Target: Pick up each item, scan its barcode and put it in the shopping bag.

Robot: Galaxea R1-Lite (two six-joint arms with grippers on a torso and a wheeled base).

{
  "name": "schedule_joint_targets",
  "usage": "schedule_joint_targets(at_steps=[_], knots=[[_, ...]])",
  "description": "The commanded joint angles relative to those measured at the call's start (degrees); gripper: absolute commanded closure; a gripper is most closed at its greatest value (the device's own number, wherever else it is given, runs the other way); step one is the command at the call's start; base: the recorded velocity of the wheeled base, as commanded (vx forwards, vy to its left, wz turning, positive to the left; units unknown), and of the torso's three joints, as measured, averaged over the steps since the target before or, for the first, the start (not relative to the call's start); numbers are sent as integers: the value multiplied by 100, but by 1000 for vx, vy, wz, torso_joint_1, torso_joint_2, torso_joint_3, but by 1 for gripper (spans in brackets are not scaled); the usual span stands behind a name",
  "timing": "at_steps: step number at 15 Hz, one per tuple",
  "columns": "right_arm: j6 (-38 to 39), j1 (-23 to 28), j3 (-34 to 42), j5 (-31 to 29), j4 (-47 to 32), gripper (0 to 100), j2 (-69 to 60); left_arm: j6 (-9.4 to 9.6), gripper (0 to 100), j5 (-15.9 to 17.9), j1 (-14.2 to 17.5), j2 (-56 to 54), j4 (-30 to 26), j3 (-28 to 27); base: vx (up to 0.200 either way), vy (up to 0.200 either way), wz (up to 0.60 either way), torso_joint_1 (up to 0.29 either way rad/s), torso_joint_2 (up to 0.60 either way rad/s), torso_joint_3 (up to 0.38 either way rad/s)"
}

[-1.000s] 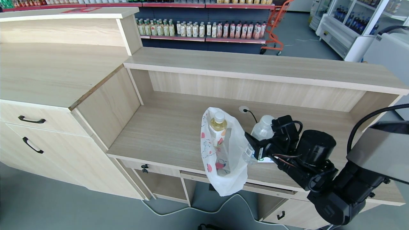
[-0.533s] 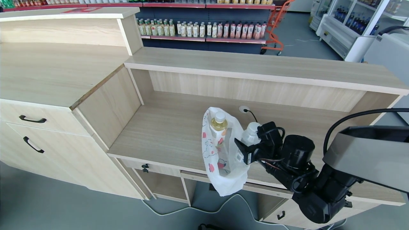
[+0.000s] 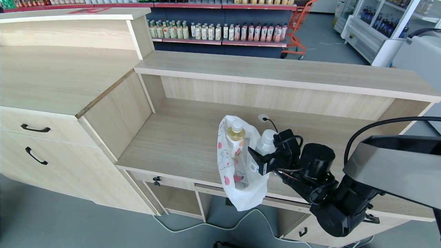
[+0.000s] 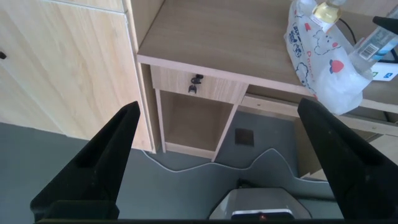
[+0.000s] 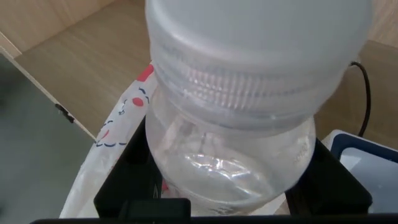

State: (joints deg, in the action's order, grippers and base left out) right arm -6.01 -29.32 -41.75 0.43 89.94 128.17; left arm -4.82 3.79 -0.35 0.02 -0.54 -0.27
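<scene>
Clear plastic is what the right gripper [image 3: 263, 155] is clamping: its black fingers [image 3: 257, 164] are pressing on the body of the water bottle [image 3: 266, 144], white cap upward. During the last second the arm has been carrying it from beside the shopping bag [image 3: 225, 165] over to the bag's right rim. A yellow tea bottle [image 3: 236, 135] is already standing inside the bag, so I judge that lowering this one in is coming next. The left gripper [image 4: 221, 146] is hanging well apart from the bag, fingers spread wide, holding nothing.
</scene>
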Motion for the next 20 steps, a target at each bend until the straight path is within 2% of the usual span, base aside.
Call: schedule_joint_targets(at_steps=[1,7,20], knots=[[3,67,-167,19,6,100,191,-2,0,-1,0,-2,1,0,0,0,0,0,0,0],[3,216,-553,441,6,100,498,-2,0,-1,0,-2,1,0,0,0,0,0,0,0],[-23,286,-624,450,6,100,1052,-2,0,-1,0,-2,1,0,0,0,0,0,0,0]])
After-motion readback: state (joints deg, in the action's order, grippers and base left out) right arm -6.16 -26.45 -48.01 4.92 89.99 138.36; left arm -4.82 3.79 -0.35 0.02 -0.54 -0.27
